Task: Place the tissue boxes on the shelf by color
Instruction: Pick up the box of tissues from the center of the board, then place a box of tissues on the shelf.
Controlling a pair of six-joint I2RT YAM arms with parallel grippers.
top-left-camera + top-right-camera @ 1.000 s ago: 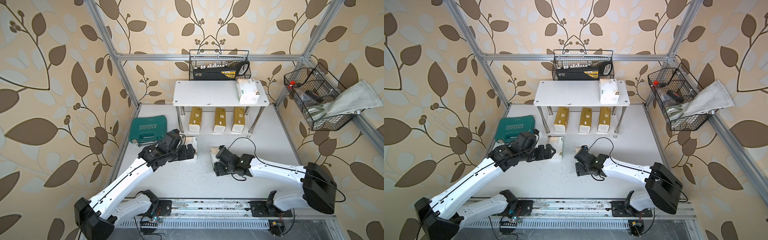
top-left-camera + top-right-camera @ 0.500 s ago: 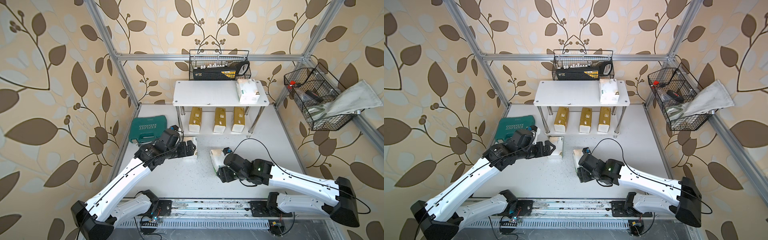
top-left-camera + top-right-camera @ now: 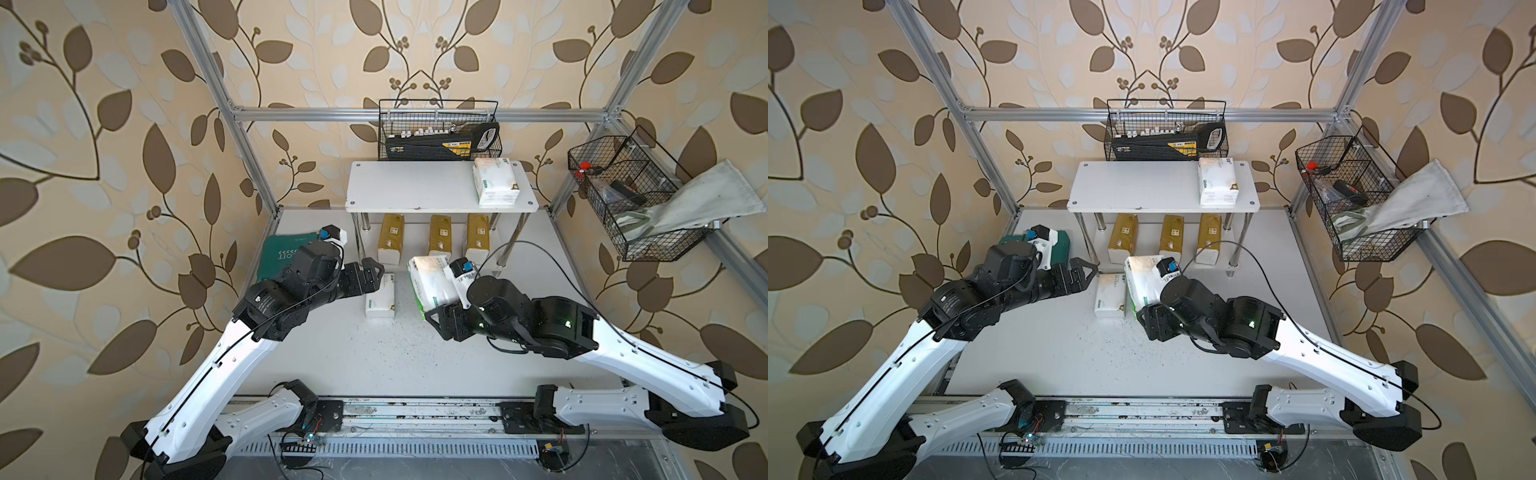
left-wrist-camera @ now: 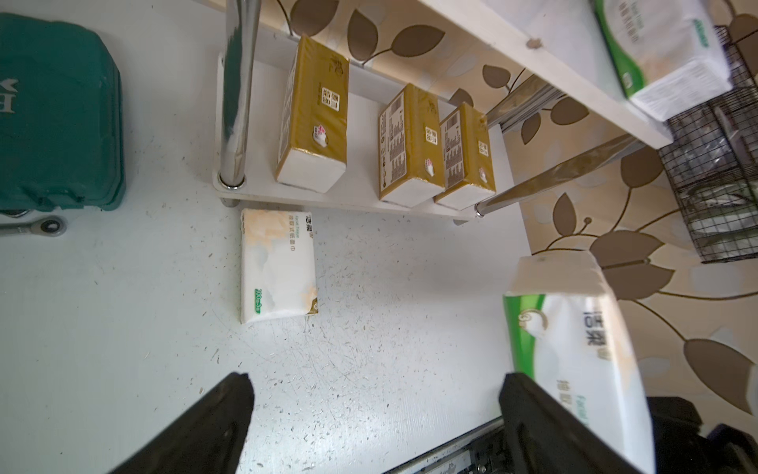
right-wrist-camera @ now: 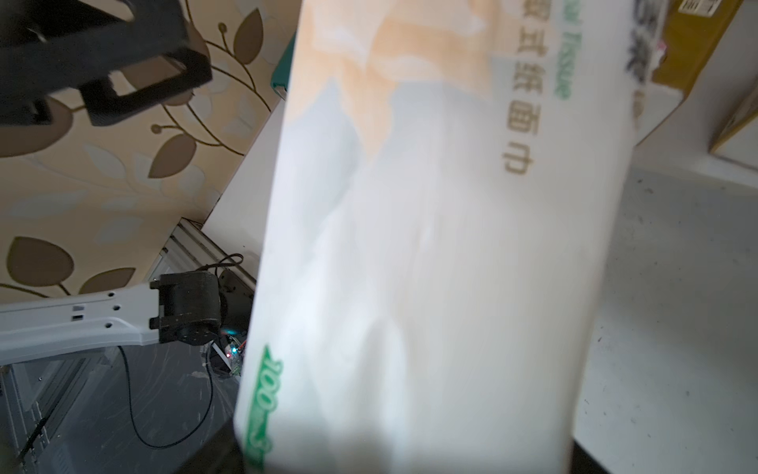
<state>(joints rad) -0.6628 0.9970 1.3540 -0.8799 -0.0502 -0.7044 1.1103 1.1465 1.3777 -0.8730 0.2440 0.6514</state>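
The small two-tier shelf of white boards on chrome legs (image 3: 415,187) holds three shiny gold tissue packs (image 3: 439,235) on its lower board and one white, green-printed tissue pack (image 3: 495,183) at the top board's right end. The right gripper (image 3: 436,312) clamps a second white pack (image 3: 430,282), aloft and tilted in front of the shelf. A third white pack (image 3: 380,297) lies flat on the white tabletop (image 3: 353,353), with the left gripper (image 3: 375,276) near it, spread wide and empty.

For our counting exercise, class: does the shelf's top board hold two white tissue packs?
No, the shelf's top board carries only one white tissue pack, lying near one end.
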